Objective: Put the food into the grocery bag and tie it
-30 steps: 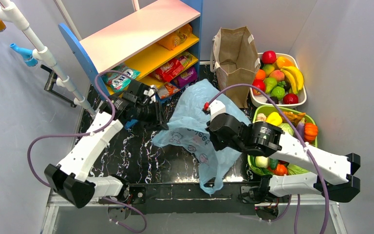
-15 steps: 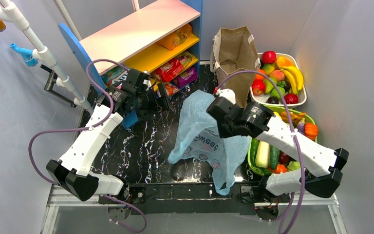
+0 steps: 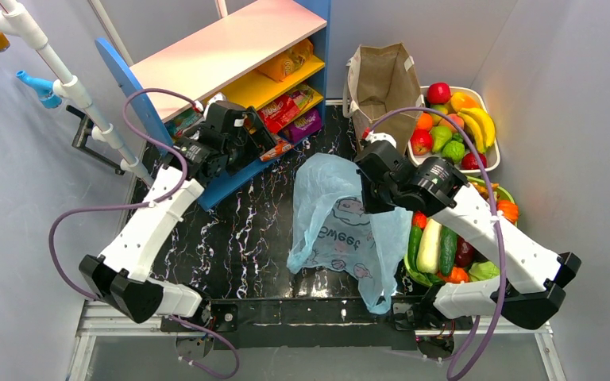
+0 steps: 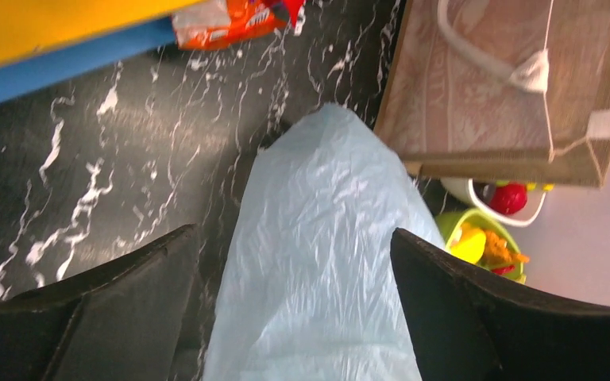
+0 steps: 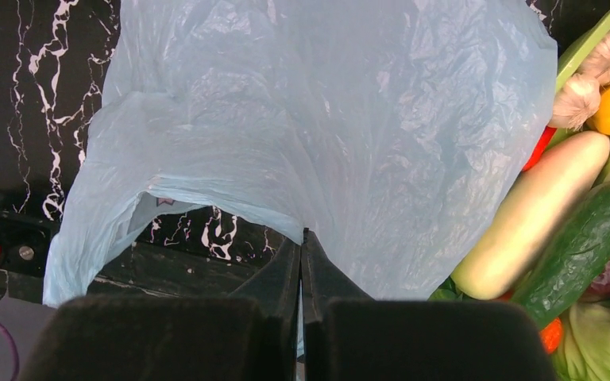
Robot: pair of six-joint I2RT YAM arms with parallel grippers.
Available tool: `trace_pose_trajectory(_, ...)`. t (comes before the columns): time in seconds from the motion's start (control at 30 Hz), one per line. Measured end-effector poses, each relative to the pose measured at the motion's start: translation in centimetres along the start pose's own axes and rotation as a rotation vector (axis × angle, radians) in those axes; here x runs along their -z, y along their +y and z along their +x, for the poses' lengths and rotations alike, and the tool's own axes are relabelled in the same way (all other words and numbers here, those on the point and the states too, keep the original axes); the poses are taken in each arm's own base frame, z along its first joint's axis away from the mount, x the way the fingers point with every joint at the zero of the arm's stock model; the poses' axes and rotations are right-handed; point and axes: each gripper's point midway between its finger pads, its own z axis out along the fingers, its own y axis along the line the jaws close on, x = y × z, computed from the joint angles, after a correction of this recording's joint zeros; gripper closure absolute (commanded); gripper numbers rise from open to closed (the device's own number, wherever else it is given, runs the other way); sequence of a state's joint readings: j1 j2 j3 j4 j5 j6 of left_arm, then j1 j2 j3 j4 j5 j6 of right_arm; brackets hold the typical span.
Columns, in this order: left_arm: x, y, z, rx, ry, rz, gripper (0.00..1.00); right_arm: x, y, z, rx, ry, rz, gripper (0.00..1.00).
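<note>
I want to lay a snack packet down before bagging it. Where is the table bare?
Bare table lies between the left arm and the grocery bag, up to the shelf. The right side is crowded: brown paper bag, fruit tray and vegetable basket stand close together, the grocery bag overlapping the basket's edge.

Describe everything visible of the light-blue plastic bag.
The grocery bag is thin, translucent light-blue plastic, crumpled, with dark printed lettering and small drawings on its face. It drapes over the black marbled table, its near tip reaching the table's near edge. The right gripper has its jaws shut on a fold of it. Its right edge lies against the green vegetable basket.
</note>
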State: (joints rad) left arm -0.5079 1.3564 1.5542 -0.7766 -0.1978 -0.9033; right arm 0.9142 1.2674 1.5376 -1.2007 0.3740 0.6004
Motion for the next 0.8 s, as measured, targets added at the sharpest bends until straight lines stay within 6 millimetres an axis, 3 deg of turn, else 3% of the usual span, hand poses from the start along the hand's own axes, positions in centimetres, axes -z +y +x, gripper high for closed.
trace_pose_trajectory(0.27,-8.6,-0.8,-1.7,-0.001,-0.162,-0.02,0.25,-0.3,-0.5,-0.4,-0.019,-0.009,0.009,0.99)
trace_pose_trajectory(0.4,-11.8,-0.6,-2.4,-0.031,-0.227,-0.045,0.28,-0.8,-1.0,-0.2,-0.042,-0.002,0.031,0.99)
trace_pose_trajectory(0.63,-14.5,-0.9,-4.0,-0.061,-0.336,-0.066,0.33,-1.1,-1.7,0.5,-0.101,0.001,0.069,0.99)
trace_pose_trajectory(0.8,-14.7,-0.3,-5.0,-0.056,-0.391,-0.104,0.33,-0.8,-2.3,0.7,-0.12,-0.01,0.083,0.99)
